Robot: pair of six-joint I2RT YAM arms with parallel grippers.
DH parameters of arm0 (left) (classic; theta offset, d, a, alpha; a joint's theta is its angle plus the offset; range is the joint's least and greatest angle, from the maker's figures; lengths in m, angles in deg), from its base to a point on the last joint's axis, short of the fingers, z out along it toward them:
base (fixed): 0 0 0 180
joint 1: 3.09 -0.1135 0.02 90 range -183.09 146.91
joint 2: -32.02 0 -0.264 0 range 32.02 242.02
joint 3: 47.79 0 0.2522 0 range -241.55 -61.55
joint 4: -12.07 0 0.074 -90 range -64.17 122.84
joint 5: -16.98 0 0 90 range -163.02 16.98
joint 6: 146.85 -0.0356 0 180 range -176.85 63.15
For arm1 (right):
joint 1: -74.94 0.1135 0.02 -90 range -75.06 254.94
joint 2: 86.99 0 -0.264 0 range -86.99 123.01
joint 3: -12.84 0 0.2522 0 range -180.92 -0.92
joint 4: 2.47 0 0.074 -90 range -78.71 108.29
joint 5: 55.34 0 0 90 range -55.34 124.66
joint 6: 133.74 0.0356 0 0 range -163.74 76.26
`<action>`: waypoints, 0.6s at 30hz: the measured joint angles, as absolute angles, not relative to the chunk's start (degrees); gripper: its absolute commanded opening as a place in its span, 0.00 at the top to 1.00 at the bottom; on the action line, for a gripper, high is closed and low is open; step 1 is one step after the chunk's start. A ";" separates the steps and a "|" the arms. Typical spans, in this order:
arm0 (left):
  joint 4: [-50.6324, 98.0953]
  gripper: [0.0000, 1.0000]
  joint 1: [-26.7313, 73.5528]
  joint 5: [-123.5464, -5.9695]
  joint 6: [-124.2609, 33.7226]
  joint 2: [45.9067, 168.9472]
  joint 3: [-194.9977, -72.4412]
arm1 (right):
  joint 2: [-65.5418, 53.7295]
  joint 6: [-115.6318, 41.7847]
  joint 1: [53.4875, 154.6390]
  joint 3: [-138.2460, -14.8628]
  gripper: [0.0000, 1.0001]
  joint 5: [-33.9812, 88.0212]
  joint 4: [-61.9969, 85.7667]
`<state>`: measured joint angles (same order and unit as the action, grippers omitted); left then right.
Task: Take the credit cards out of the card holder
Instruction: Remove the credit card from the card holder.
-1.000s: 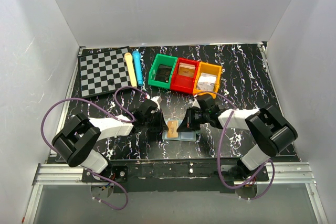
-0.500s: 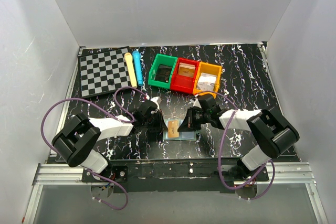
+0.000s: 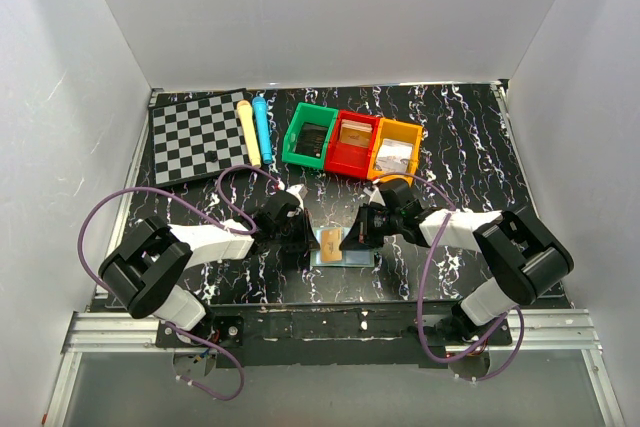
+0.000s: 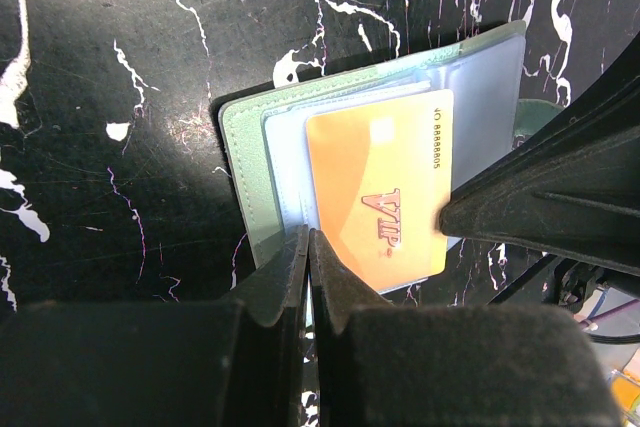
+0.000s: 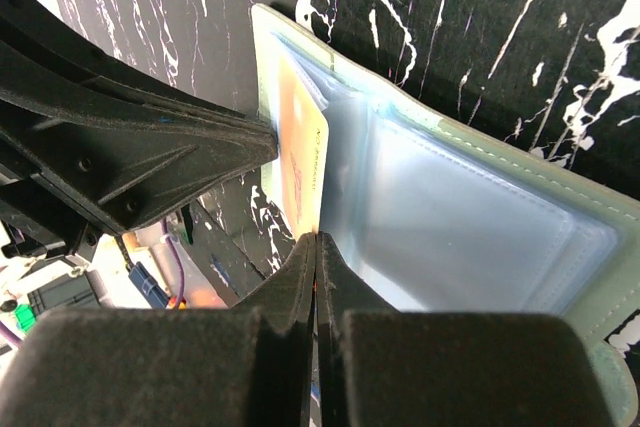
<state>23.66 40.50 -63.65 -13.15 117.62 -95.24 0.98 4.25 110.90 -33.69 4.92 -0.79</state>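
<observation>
The card holder (image 4: 250, 147) lies open on the black marbled table, pale blue with greenish edging. A tan-orange credit card (image 4: 380, 187) marked VIP sticks partway out of its left panel. My left gripper (image 4: 308, 235) is shut, its tips pressed on the sleeve by the card's near corner. My right gripper (image 5: 317, 237) is shut on the credit card's edge (image 5: 300, 162), and a sliver of orange shows between its tips. In the top view the holder (image 3: 352, 260) and the card (image 3: 328, 239) sit between the two grippers. Any other cards are hidden.
Green (image 3: 310, 134), red (image 3: 352, 142) and orange (image 3: 396, 150) bins stand in a row behind the holder. A checkerboard (image 3: 198, 137) with a yellow stick (image 3: 247, 130) and a blue stick (image 3: 263, 127) lies at the back left. White walls enclose the table.
The right arm has drifted slightly to the right. The card, the holder and the left arm look the same.
</observation>
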 measured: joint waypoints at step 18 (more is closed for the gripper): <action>20.23 1.00 40.42 -60.59 -13.17 119.59 -95.24 | 0.95 4.14 110.51 -33.54 0.72 3.79 -2.45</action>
<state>20.23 40.42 -60.59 -13.17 119.59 -95.24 0.95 4.14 110.51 -33.54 3.79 -2.45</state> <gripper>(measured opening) 0.009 0.278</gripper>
